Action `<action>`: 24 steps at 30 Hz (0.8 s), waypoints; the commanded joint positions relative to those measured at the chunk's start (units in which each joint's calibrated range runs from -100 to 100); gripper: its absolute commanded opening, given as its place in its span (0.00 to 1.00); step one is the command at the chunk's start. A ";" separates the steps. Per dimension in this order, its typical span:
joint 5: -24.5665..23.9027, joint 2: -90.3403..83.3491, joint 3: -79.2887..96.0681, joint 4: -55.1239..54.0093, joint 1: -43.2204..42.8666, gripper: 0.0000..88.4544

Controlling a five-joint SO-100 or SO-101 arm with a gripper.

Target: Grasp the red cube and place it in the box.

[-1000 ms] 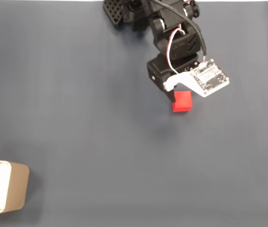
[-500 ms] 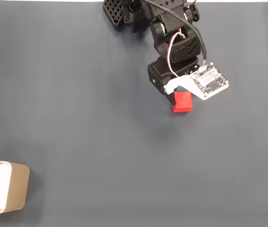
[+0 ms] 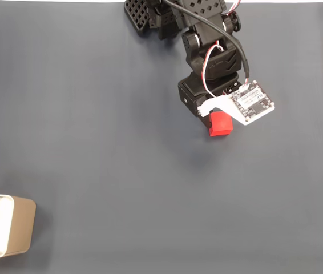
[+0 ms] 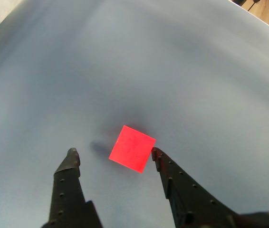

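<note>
**Cube between spread fingers, box cut off at the edge**

In the wrist view I see the small matte red cube (image 4: 132, 148) lying on the grey-blue table surface (image 4: 187, 71), turned slightly. The black two-finger gripper (image 4: 113, 156) stands apart around it: the right fingertip (image 4: 157, 154) is at the cube's corner, but I cannot tell if it really touches; the left one is clearly apart.

In the fixed view the black arm and its white camera board (image 3: 251, 101) hide the fingers and the cube's (image 3: 221, 124) upper edge. The beige rounded box with white interior (image 3: 4, 224) sits well apart, at the lower left, cut off by the frame edge.
</note>
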 commanded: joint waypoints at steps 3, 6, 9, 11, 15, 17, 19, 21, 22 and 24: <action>-0.73 0.28 -2.91 -0.99 -0.80 0.40; -0.88 0.54 -3.19 -0.99 -1.30 0.40; -1.07 0.80 -3.55 -0.99 -1.86 0.40; -1.27 1.32 -4.37 -1.32 -2.86 0.41; -1.47 1.66 -4.74 -1.32 -3.36 0.41; -1.51 1.84 -4.92 -1.32 -3.64 0.41; -1.61 2.10 -5.10 -1.32 -3.92 0.41; -1.71 2.36 -5.28 -1.32 -4.21 0.41; -1.76 2.44 -5.47 -1.32 -4.42 0.41; -1.86 2.70 -5.74 -1.32 -4.71 0.41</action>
